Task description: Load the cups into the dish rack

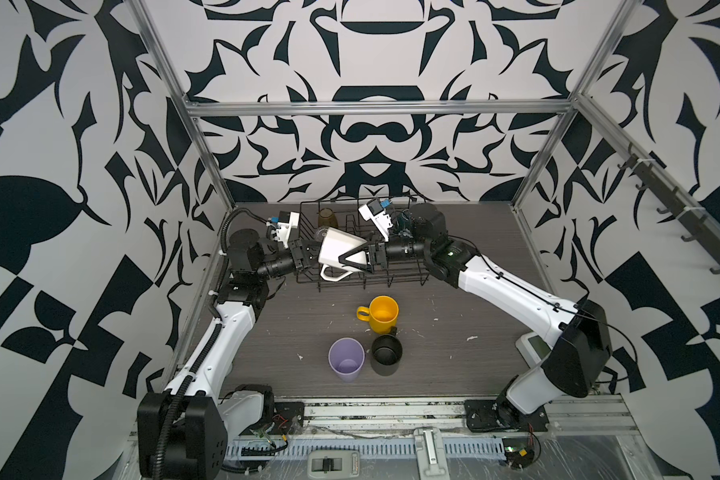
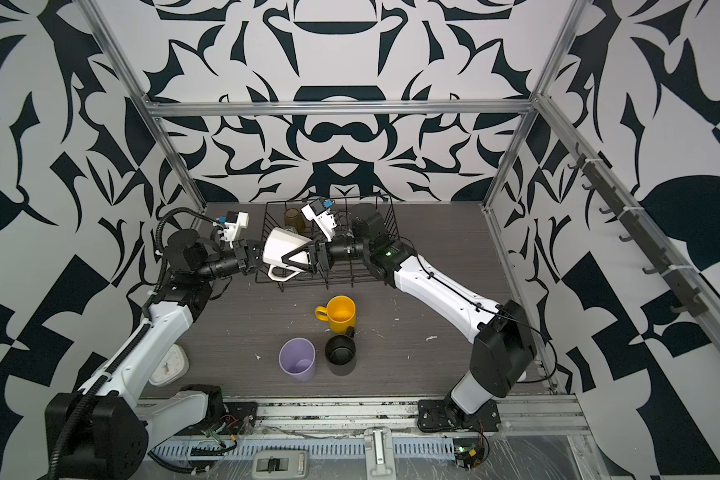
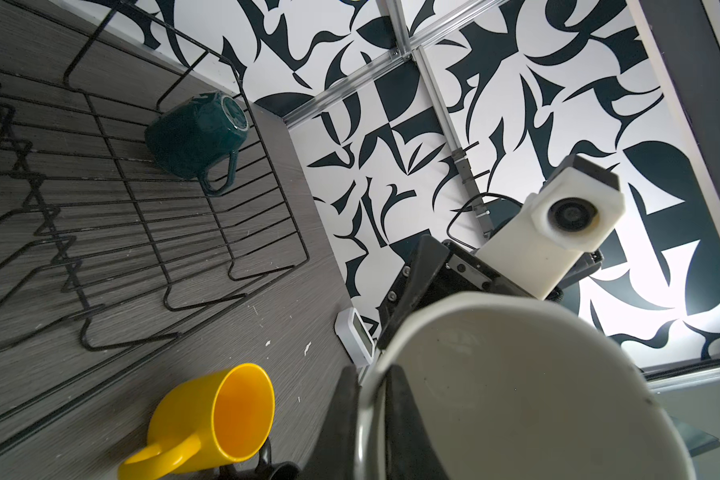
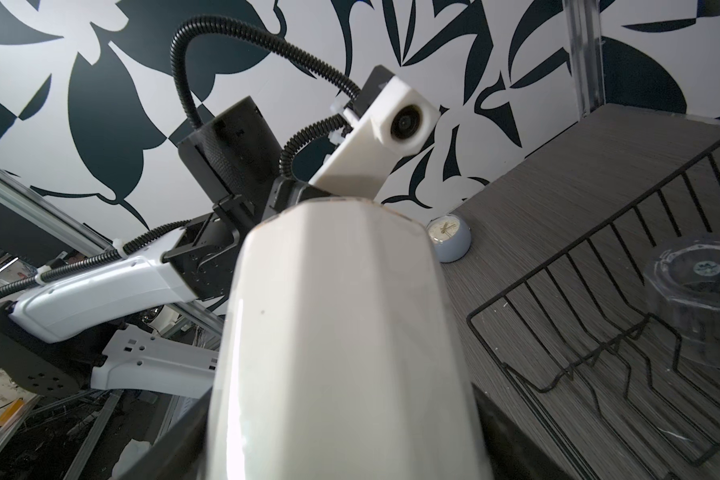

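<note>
Both top views: cream mug (image 1: 335,245) (image 2: 281,247) held on its side in the air over the near-left part of the dish rack (image 1: 391,283) (image 2: 350,282), between the two arms, handle toward the near side. Left gripper (image 1: 310,254) (image 2: 255,254) is at the mug's mouth. Right gripper (image 1: 350,257) (image 2: 294,257) comes from the base end, spread wide, fingers pressed on the mug's sides. The left tool's closure can't be read from above. The left wrist view settles it: one finger (image 3: 406,432) inside the mouth, the other outside, pinched tight on the rim. The right wrist view is mostly blurred mug wall, with its own fingers cut off at the frame edge. On the table (image 1: 454,353), nearer the front, stand the yellow mug (image 1: 381,313), the black mug (image 1: 386,353) just beside it, and the lilac tumbler (image 1: 346,359) just beside that, all upright and mouths up. Amber tumbler (image 1: 326,217) stands at the rack's far-left corner, too small to tell which way up. Dark-green mug (image 3: 196,137) shows plainly only in the left wrist view: base up, in a rack corner. Clear tumbler (image 4: 699,299) is plain only in the right wrist view: base up on the rack floor. Round clock (image 4: 449,239) appears only there, on the table outside the rack. Square clock (image 2: 169,365) shows in a top view only, half under the left arm.
</note>
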Available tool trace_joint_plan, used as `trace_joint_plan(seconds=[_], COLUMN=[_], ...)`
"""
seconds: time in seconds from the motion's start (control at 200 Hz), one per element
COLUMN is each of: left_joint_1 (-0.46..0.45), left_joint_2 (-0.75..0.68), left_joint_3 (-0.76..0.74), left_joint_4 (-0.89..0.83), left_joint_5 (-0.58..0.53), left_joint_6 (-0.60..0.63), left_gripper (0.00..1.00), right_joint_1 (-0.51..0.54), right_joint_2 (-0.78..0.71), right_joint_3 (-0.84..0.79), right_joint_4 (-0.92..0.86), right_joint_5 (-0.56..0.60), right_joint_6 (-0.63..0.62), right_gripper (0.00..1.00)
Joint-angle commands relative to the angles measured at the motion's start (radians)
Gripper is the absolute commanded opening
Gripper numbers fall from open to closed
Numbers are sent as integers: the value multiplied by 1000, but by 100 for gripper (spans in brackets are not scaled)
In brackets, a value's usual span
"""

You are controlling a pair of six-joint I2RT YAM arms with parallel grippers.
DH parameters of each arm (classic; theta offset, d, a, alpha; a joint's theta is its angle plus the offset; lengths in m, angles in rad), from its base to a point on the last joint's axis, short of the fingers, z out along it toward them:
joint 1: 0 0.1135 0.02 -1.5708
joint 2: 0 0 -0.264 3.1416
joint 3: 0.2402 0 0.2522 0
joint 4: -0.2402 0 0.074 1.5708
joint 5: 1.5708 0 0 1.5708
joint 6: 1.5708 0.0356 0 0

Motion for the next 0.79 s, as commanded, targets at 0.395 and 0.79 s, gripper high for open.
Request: trace_joint_plan(seconds=[0.395,0.79], left_joint_1=[-10,-23], left_joint_2=[-4,-12], left_joint_3=[-97,-110], left_joint_4=[422,453], left_joint_5=[-70,-85], left_joint_6=[-211,-217], left_gripper=[0,0], right_joint_1=[13,13], right_joint_2=[36,47], right_joint_3=[39,13], right_joint_4=[83,164], right_joint_5=[68,84], right_joint_6=[100,180], right_gripper=[70,85])
